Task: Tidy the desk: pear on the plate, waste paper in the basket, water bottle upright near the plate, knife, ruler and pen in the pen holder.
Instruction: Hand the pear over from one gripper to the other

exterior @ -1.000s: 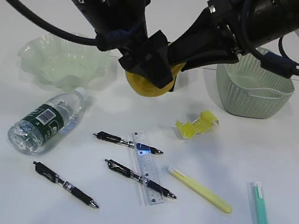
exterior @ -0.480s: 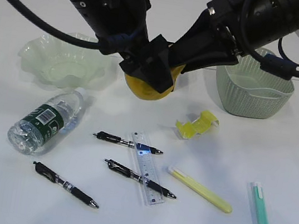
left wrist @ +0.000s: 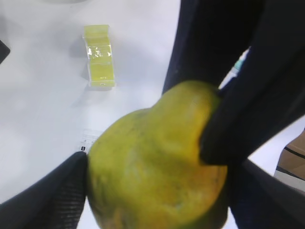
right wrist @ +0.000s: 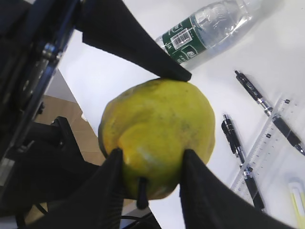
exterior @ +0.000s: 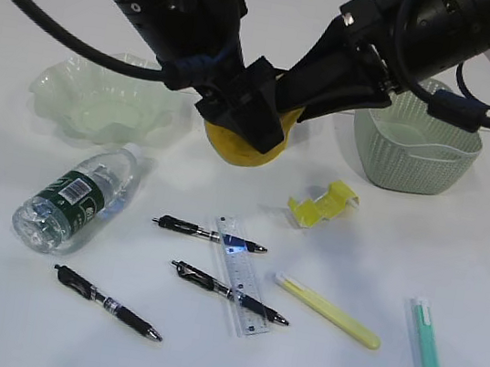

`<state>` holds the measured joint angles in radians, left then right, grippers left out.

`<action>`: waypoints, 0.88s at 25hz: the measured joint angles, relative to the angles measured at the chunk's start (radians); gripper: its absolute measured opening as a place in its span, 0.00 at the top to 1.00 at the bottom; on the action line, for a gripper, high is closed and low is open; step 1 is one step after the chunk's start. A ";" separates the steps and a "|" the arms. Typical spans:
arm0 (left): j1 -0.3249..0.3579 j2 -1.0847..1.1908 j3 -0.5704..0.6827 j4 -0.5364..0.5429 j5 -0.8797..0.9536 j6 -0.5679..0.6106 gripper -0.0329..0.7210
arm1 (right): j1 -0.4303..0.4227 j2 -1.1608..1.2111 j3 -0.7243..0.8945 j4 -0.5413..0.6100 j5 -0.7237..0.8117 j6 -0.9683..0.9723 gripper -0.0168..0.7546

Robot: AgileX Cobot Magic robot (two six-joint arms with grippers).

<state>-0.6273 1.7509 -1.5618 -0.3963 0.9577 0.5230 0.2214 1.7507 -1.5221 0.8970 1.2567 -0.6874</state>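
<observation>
The yellow pear (exterior: 242,143) hangs above the desk (exterior: 3,323), between both grippers. My right gripper (right wrist: 151,155) is shut on its stem end. My left gripper (left wrist: 157,191) spans its wide body, still fully open, not yet gripping. In the exterior view the left gripper (exterior: 252,125) and right gripper (exterior: 289,107) meet over the pear. The plate (exterior: 57,82) stands empty at left and the basket (exterior: 414,163) at right. The water bottle (exterior: 77,197) lies on its side. The clear ruler (exterior: 244,280) lies among three black pens (exterior: 210,232). The pen holder is hidden.
A folded yellow piece of paper (exterior: 322,204) lies right of centre. A slim yellow stick (exterior: 327,311) and a teal one (exterior: 429,359) lie at the front right; I cannot tell which is the knife. Both black arms cross the back of the desk.
The left gripper has come down a little around the pear. The right gripper and the pear have stayed nearly still.
</observation>
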 joint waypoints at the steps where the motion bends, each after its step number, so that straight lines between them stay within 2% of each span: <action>1: 0.000 0.000 0.000 0.000 0.003 -0.002 0.13 | 0.000 0.000 0.000 0.000 0.001 0.000 0.66; 15: 0.000 0.000 -0.002 -0.002 0.024 -0.012 0.26 | 0.001 0.000 0.000 0.000 0.010 0.004 0.66; 22: 0.000 0.000 -0.002 -0.004 0.027 -0.014 0.26 | 0.001 0.000 0.000 0.000 0.011 0.006 0.66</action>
<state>-0.6273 1.7509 -1.5642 -0.4000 0.9845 0.5093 0.2227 1.7507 -1.5221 0.8970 1.2677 -0.6818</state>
